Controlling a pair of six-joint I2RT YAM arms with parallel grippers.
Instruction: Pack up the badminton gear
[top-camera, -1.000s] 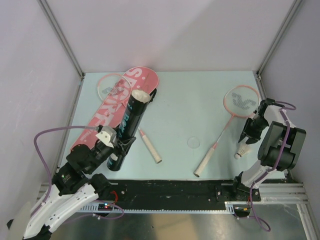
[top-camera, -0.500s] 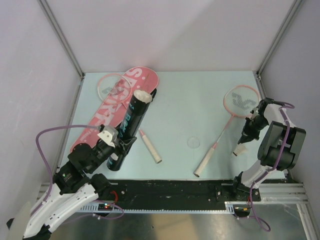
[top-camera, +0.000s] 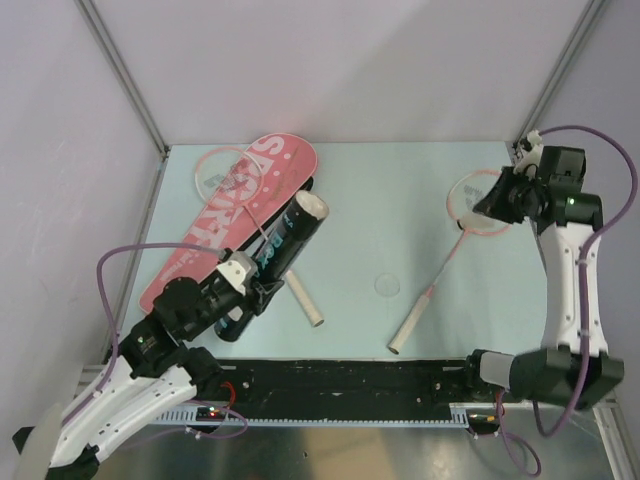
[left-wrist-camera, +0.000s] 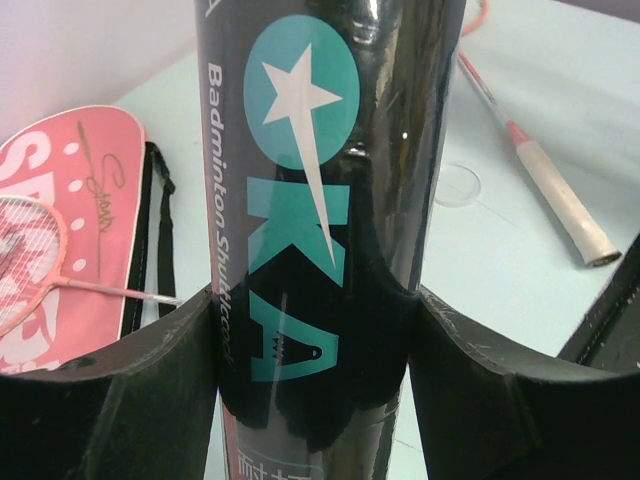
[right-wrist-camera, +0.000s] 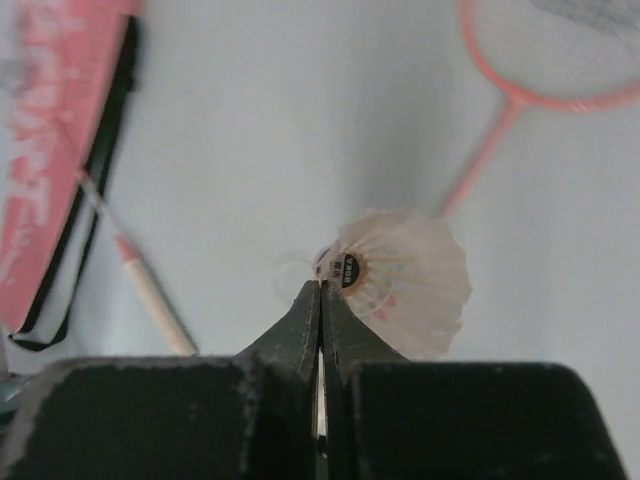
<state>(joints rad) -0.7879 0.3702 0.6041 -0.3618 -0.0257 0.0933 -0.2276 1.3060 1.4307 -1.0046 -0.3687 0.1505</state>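
Observation:
My left gripper (top-camera: 252, 292) is shut on the lower part of the black printed tube (top-camera: 285, 245), which slants up with its open mouth to the far right; something white shows in the mouth. In the left wrist view both fingers (left-wrist-camera: 110, 400) clamp the tube (left-wrist-camera: 320, 180). My right gripper (top-camera: 493, 198) hangs high over the right racket's head (top-camera: 470, 200), shut on a white shuttlecock (right-wrist-camera: 405, 285), pinched at its skirt between the closed tips (right-wrist-camera: 320, 288). The pink case (top-camera: 225, 215) lies at the left with the other racket (top-camera: 222, 172) on it. The second shuttlecock is not clearly visible.
A small clear round lid (top-camera: 388, 284) lies mid-table. The left racket's white handle (top-camera: 303, 298) sticks out beside the tube. The right racket's handle (top-camera: 410, 330) points at the near edge. Walls and corner posts enclose the table.
My right gripper has lifted the shuttlecock from the table at the near right and swung up and back over the racket head. My left gripper has shifted the tube rightwards and tilted it.

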